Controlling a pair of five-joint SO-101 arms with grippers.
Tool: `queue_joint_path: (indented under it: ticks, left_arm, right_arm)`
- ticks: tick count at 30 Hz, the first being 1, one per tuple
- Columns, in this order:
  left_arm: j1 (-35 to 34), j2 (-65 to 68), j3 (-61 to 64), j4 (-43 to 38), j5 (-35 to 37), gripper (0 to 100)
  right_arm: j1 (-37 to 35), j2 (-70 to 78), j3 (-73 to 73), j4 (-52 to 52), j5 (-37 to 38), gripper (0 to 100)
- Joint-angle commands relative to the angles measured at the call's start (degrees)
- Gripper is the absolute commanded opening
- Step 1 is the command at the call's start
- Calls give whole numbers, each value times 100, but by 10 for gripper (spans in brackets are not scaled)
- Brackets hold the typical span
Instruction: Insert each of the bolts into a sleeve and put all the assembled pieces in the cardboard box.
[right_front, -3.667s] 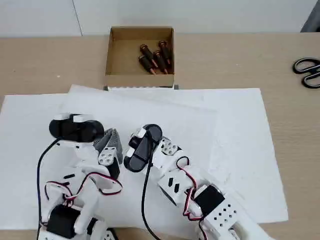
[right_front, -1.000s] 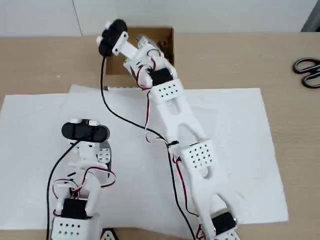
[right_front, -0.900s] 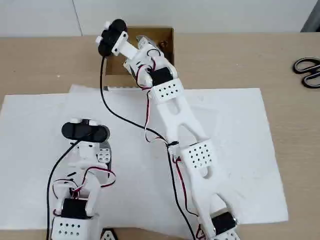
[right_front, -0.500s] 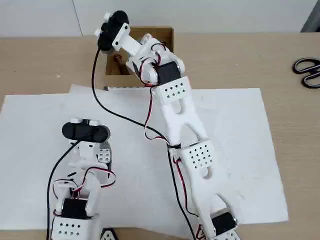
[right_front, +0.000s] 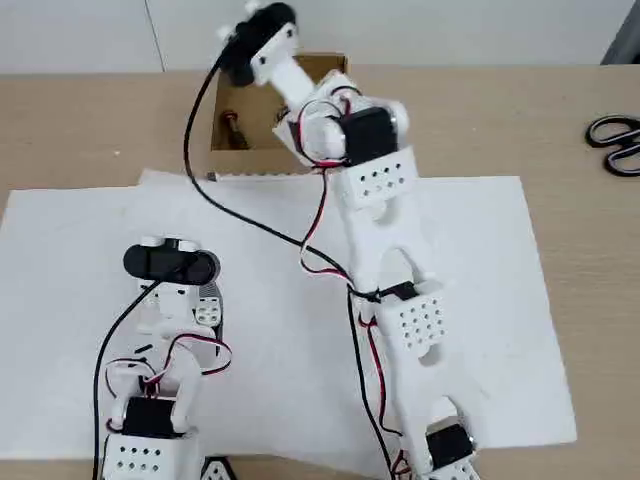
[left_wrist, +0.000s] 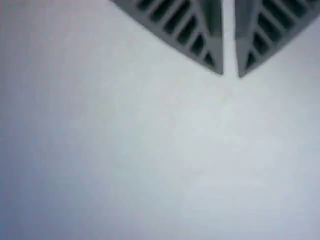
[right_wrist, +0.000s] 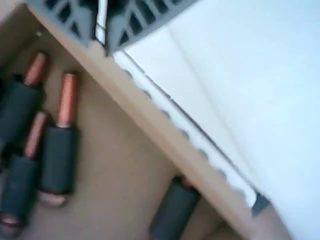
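The cardboard box (right_front: 216, 110) stands at the table's far edge. My right arm (right_front: 370, 165) stretches over it, covering most of the inside. One dark sleeve with a copper bolt (right_front: 232, 128) lies by the box's left wall. In the right wrist view, my right gripper (right_wrist: 102, 25) hangs shut and empty above the box wall (right_wrist: 150, 125), with several assembled pieces (right_wrist: 57, 150) on the floor and one more (right_wrist: 175, 210) apart from them. My left gripper (left_wrist: 229, 67) points down at the white paper (left_wrist: 150, 160), shut with nothing in it, at the near left (right_front: 209, 295).
A large white paper sheet (right_front: 480, 240) covers the table's middle. Scissors (right_front: 615, 140) lie at the far right on the bare wood. The right arm's cable (right_front: 200, 190) loops across the paper between the box and the left arm.
The right arm went from beside the left arm out to the box, then lifted and swung right. An assembled piece now lies by the box's left wall. The left arm drew back and straightened, then stayed put.
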Motion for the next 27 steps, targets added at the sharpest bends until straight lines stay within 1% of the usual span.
queue_joint_path:
  ticks: [1,7,11,15,20,25,27]
  left_arm:
    - [-18,-70,-22,-132,-18,5]
    - [-18,-70,-22,-132,-18,5]
    - [-18,-70,-22,-132,-18,5]
    - [-18,-70,-22,-132,-18,5]
    - [-18,-70,-22,-132,-18,5]
    - [-18,-70,-22,-132,-18,5]
    - [-18,-70,-22,-132,-18,5]
  right_arm:
    - [312,-699,-220,101,-422,2]
    - [901,-1270,-88,198,-571,2]
    - [1490,-2009,756,215,-809,2]
    - [1982,-3204,2207,198,-1011,2]
    - [2273,-4664,4413,136,-1037,3]
    - [2484,-5437,5943,92,-1081,3]
    - [2589,-5657,6514,84,-1310,3]
